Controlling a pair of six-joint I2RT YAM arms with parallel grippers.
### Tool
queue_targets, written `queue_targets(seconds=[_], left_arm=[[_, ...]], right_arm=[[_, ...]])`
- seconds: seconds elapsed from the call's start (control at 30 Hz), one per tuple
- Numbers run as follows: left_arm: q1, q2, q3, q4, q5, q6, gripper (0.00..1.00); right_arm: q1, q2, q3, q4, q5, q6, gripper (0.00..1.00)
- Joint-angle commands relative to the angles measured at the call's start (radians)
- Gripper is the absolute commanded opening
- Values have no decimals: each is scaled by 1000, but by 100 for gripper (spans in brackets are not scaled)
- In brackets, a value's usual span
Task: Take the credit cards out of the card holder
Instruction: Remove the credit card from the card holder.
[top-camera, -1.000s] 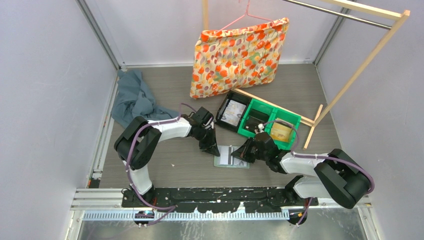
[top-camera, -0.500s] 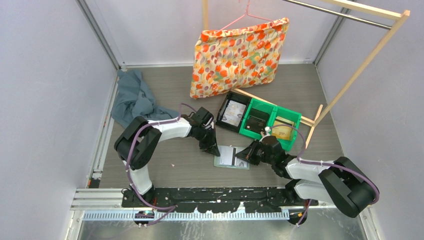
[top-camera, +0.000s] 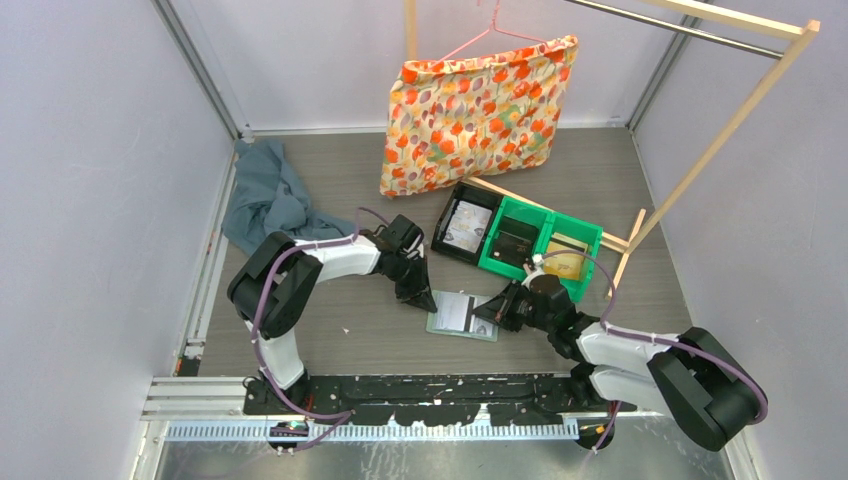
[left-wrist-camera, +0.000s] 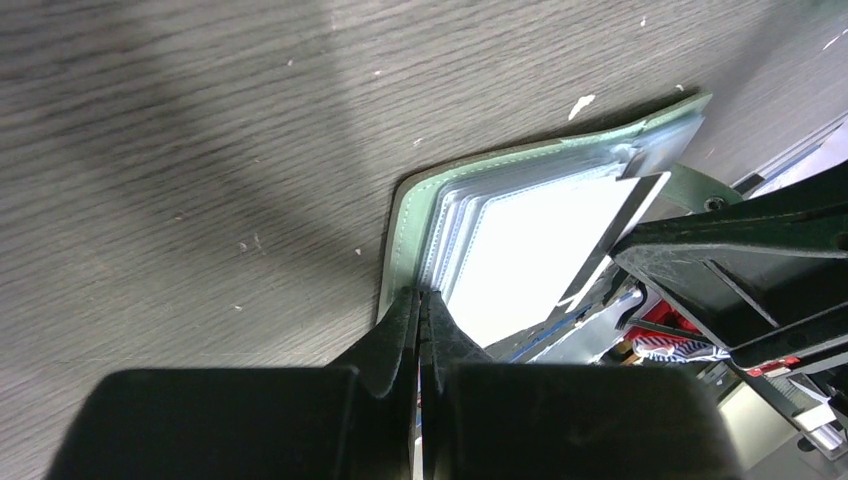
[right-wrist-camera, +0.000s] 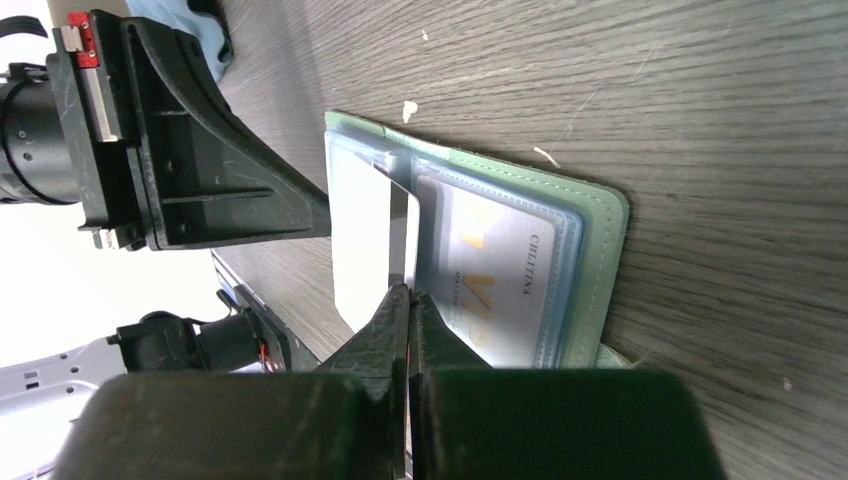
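Observation:
The pale green card holder (top-camera: 480, 328) lies open on the table, clear pockets up. It also shows in the left wrist view (left-wrist-camera: 405, 215) and the right wrist view (right-wrist-camera: 598, 262). My left gripper (top-camera: 426, 299) is shut, its tips (left-wrist-camera: 418, 296) pressed on the holder's left edge. My right gripper (top-camera: 487, 313) is shut on the edge of a white credit card (right-wrist-camera: 362, 235) with a dark stripe, which sticks partly out of a pocket (top-camera: 457, 311). A second, grey card (right-wrist-camera: 490, 275) sits inside a pocket beside it.
Two bright green bins (top-camera: 540, 243) and a black tray (top-camera: 464, 227) stand just behind the holder. A blue-grey cloth (top-camera: 264, 195) lies at the back left. A floral cloth (top-camera: 480, 108) hangs from a wooden rack (top-camera: 720, 140) at the back.
My right arm has moved a little to the right, with the white card slid slightly further out of the holder. My left gripper has stayed on the holder's edge.

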Motion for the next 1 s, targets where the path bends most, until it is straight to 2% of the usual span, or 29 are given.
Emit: queue_targets(seconds=[0.0, 0.4, 0.9, 0.93, 0.97], left_arm=[[25, -19, -27, -39, -92, 39, 1], [42, -37, -26, -51, -102, 58, 0], [43, -83, -9, -86, -113, 75, 1], [43, -92, -2, -92, -113, 76, 1], [41, -101, 3, -95, -111, 78, 1]], right_arm=[[-6, -27, -10, 15, -19, -23, 1], [-17, -168, -28, -49, -28, -3, 1], [-21, -356, -17, -288, -1, -33, 1], [-22, -349, -13, -289, -3, -34, 5], [-21, -329, -7, -283, -6, -34, 14]])
